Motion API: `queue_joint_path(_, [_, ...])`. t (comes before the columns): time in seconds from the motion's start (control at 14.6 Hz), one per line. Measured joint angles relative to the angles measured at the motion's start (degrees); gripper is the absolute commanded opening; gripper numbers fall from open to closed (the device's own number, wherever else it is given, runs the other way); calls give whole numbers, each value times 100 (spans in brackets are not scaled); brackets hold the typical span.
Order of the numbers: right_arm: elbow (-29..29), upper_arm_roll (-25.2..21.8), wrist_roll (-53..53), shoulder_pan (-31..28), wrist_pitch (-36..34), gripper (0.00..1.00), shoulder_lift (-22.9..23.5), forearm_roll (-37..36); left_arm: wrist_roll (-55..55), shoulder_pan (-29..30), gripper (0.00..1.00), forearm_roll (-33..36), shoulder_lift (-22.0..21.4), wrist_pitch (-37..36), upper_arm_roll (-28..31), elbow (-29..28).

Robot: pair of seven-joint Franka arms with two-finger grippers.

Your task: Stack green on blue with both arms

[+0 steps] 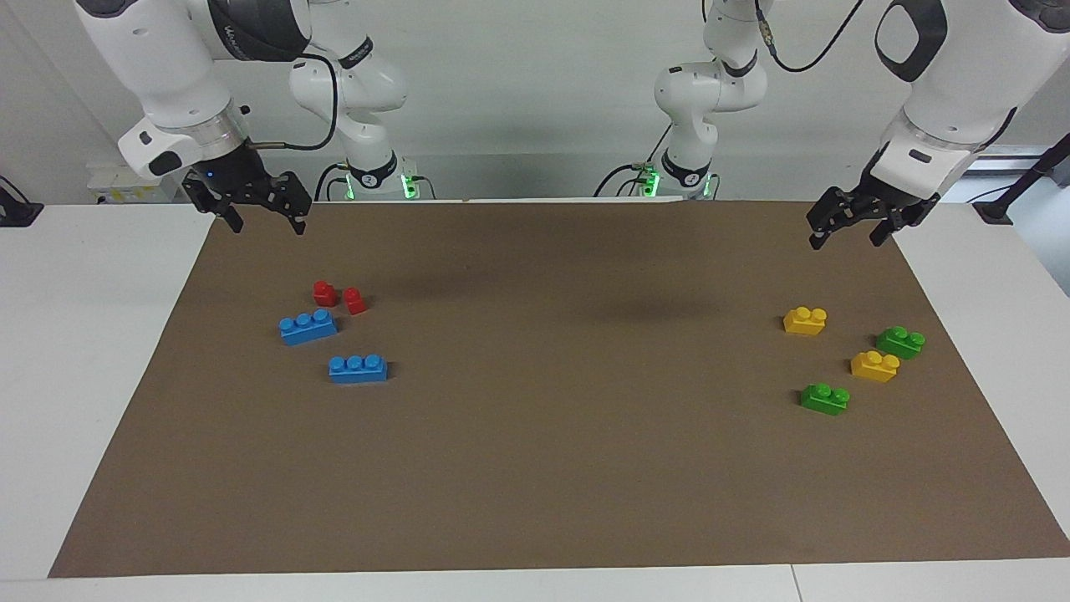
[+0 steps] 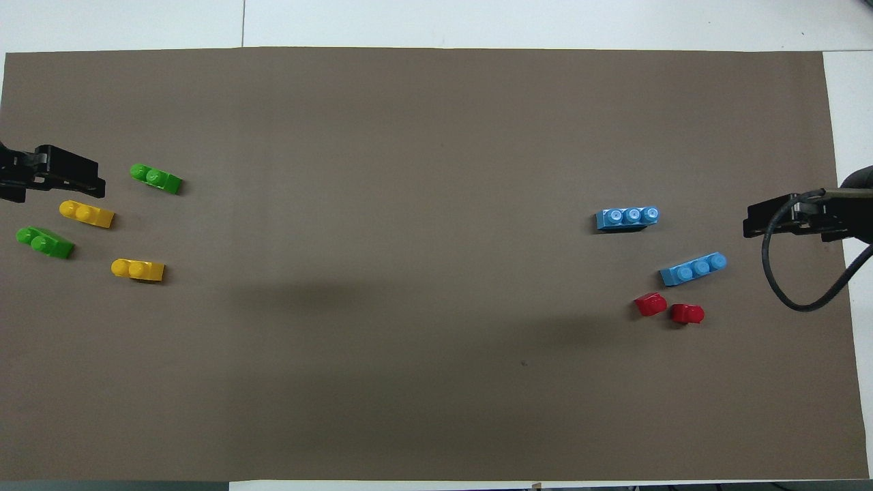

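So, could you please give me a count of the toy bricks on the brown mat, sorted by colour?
Green bricks: 2
Yellow bricks: 2
Blue bricks: 2
Red bricks: 2
Total: 8 bricks, none stacked yet.

Glossy plastic green bricks and blue bricks lie on a matt brown paper-like mat, beside smooth white table.

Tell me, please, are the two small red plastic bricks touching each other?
Apart. The overhead view shows a strip of brown mat between the two small red plastic bricks; the facing view shows that gap too.
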Motion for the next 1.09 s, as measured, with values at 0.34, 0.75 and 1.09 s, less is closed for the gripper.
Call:
queue_joint_path(0.34, [0, 0, 0, 0, 0, 100, 0, 0, 0, 0, 100, 0, 0, 4, 0, 0])
queue_joint_path(0.75, [0, 0, 0, 0, 0, 100, 0, 0, 0, 0, 100, 0, 0, 5, 0, 0])
queue_joint_path(1.09, [0, 0, 0, 0, 0, 100, 0, 0, 0, 1, 100, 0, 0, 281, 1, -30])
